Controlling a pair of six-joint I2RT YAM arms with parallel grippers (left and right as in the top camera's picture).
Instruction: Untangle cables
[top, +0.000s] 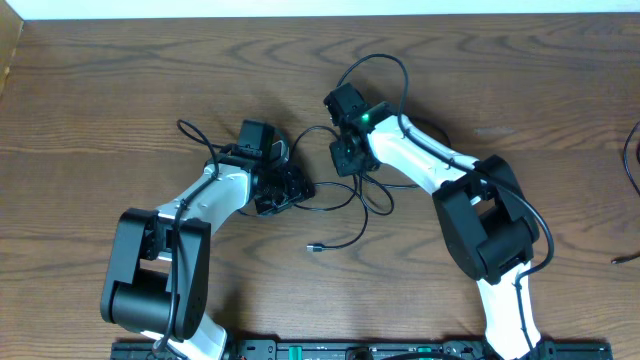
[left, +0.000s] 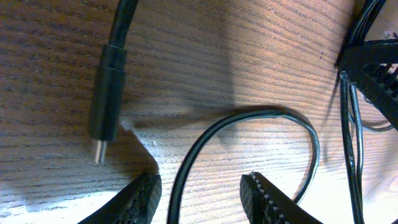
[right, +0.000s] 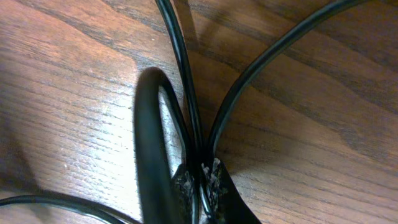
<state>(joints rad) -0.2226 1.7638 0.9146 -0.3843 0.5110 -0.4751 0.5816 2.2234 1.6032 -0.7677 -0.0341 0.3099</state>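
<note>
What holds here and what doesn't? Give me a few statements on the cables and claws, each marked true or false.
1. The right claw is shut on thin black cables. True.
2. The left claw is clamped on a plug. False: its jaws stand open, one black cable loop runs between them, and the plug lies off to the side on the table.
3. That plug has a bare metal tip. True.
4. The table is white plastic. False: it is brown with wood grain.
5. A loose cable end lies on the table, apart from both claws. True.
</note>
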